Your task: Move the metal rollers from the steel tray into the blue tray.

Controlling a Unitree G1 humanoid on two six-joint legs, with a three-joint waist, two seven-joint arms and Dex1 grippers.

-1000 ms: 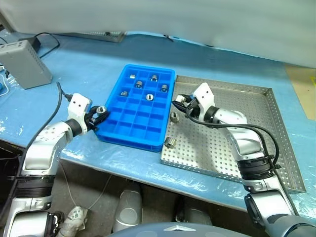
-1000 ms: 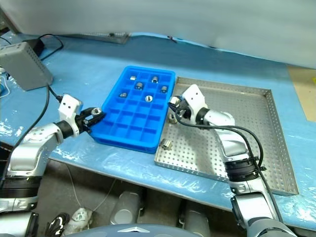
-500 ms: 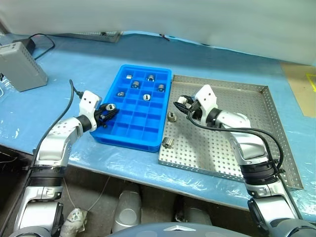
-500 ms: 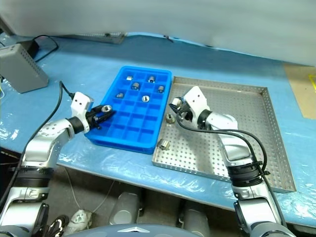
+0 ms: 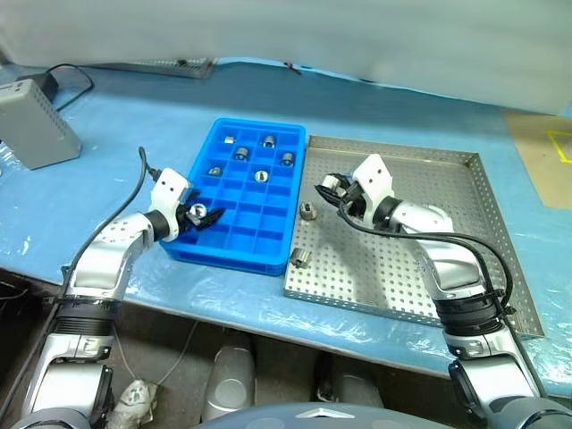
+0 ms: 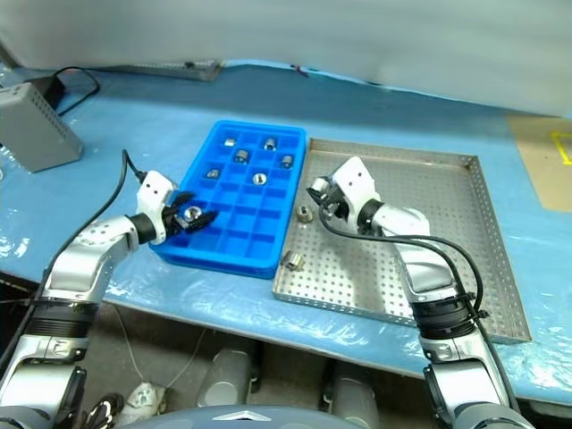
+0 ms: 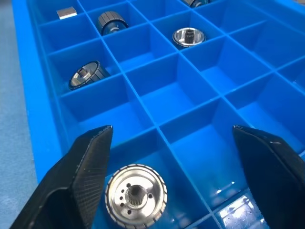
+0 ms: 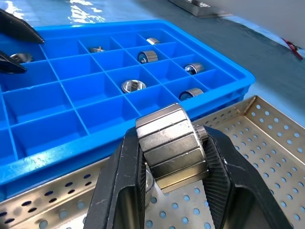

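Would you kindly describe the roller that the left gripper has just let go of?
Find the blue tray left of the steel tray. At its near left edge, between the open left gripper fingers, lies a roller. Unlike the six at the far end, it sits alone.

Glossy blue plastic tray (image 5: 234, 234), perforated shiny steel tray (image 5: 420, 268)

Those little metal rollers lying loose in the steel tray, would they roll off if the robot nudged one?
Probably not. The loose roller is a grooved, short cylinder, so on its side it should roll; on end it would likely slide. The steel tray has raised rims that should stop it.
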